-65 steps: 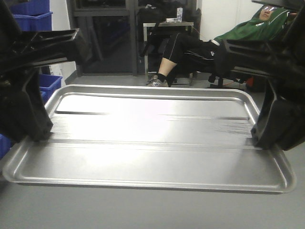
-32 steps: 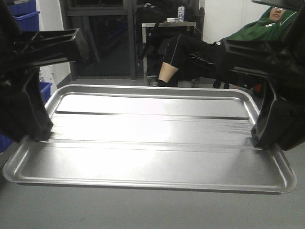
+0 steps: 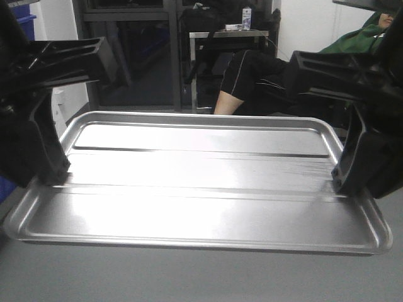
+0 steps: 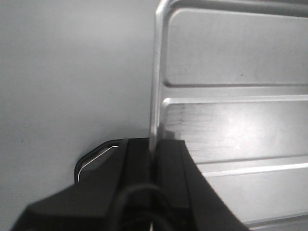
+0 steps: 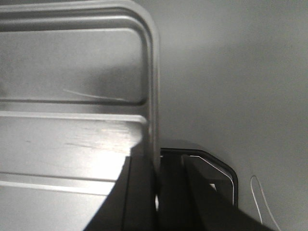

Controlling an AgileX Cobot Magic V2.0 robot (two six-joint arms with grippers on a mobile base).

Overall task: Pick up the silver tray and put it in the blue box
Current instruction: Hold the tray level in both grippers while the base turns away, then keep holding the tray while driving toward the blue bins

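Nearest: plain grey surface (image 3: 201, 277) under the front rim of the tray (image 3: 201, 189); can't tell if the tray touches it or hangs clear. Tray sits level right in front of me, open side up. Its long axis runs left-right, spanning from one arm to the other; I have it by both short ends.

Left tool (image 4: 153, 159) pinches the left rim, one finger inside the tray and one outside, roughly mid-length of that end; right tool (image 5: 155, 163) does the same on the right rim. Both are pressed onto metal, no gap visible in the wrist views.

So neither arm is nearer; load is shared. Any move has to be both arms together or the rim twists out of a pinch; thin, sloped, shiny rim, I'd expect it to slip easily.

Step as I judge it: grab done, carry to the box under way. Box not identifiable in any view. A blue sliver (image 3: 4, 187) shows at the left edge behind my left arm; can't say it's the box. If it is, the tray travels left, long axis matched to the box's long side.

Beyond the far rim: person (image 3: 252, 82) seated with legs out; small table (image 3: 230, 31); dark doors (image 3: 135, 56) further back.
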